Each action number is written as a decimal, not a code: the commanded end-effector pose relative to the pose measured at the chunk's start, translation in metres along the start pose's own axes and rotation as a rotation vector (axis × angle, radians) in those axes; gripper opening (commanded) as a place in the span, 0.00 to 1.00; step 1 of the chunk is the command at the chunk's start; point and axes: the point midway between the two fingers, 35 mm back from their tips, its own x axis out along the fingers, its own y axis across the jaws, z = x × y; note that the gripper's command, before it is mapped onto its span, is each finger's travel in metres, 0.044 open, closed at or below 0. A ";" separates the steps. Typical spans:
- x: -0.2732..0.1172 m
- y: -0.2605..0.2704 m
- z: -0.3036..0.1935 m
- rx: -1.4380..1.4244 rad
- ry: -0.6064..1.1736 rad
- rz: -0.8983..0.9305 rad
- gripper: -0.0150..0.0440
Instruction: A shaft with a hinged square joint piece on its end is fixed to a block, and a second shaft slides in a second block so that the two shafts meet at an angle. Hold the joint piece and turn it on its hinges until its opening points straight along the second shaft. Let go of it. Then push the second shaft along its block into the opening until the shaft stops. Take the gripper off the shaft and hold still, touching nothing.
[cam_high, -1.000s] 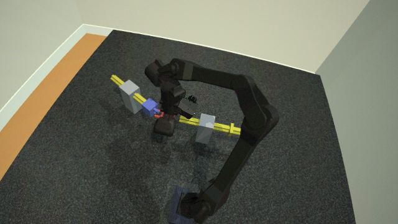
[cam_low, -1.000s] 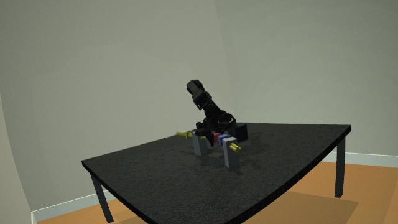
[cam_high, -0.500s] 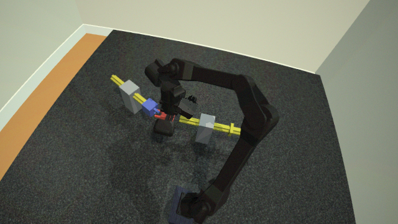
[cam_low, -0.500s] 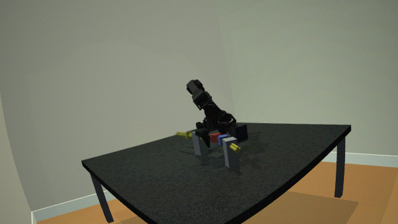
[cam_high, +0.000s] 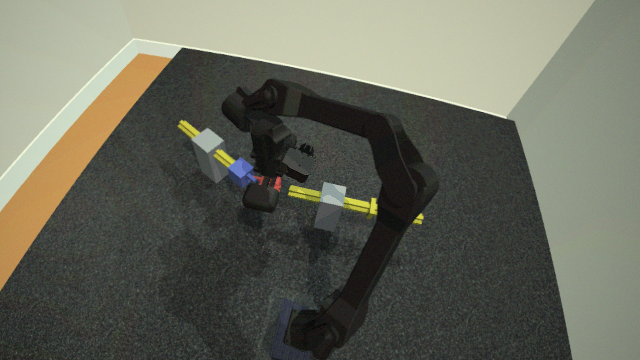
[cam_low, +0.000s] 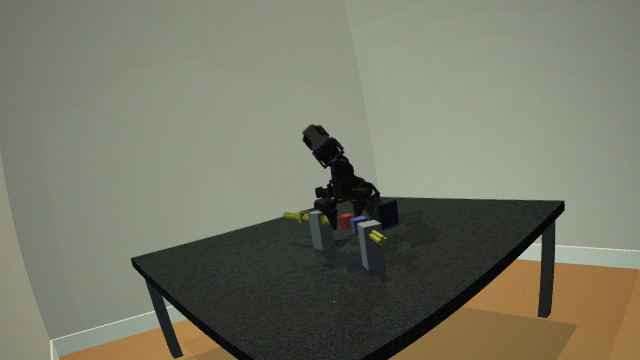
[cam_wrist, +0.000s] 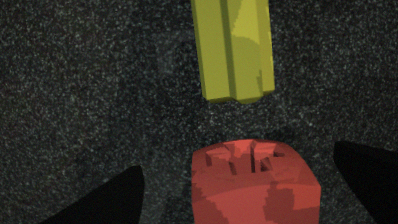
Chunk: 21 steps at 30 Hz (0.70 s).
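Note:
The red joint piece (cam_high: 277, 184) (cam_low: 346, 221) (cam_wrist: 256, 205) is joined to the blue part (cam_high: 241, 172) (cam_low: 357, 225) on the end of the fixed yellow shaft (cam_high: 188, 129) (cam_low: 378, 237). In the wrist view its slotted opening faces the near end of the second yellow shaft (cam_high: 305, 193) (cam_wrist: 242, 65), roughly in line, with a gap between them. My gripper (cam_wrist: 240, 163) is open, with one finger on each side of the joint piece and visible space at both sides in the wrist view. In the top view the gripper partly hides the joint piece.
The fixed shaft's grey block (cam_high: 207, 140) (cam_low: 364, 247) stands at the left in the top view. The second shaft's grey block (cam_high: 330, 207) (cam_low: 319, 235) stands to its right. A yellow collar (cam_high: 373, 207) sits on that shaft beyond the block, close to my arm in that view.

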 end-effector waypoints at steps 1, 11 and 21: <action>-0.004 0.000 0.002 0.003 -0.022 -0.001 1.00; -0.037 0.003 0.002 -0.224 0.018 0.042 1.00; -0.087 0.002 0.005 -0.546 0.071 0.110 1.00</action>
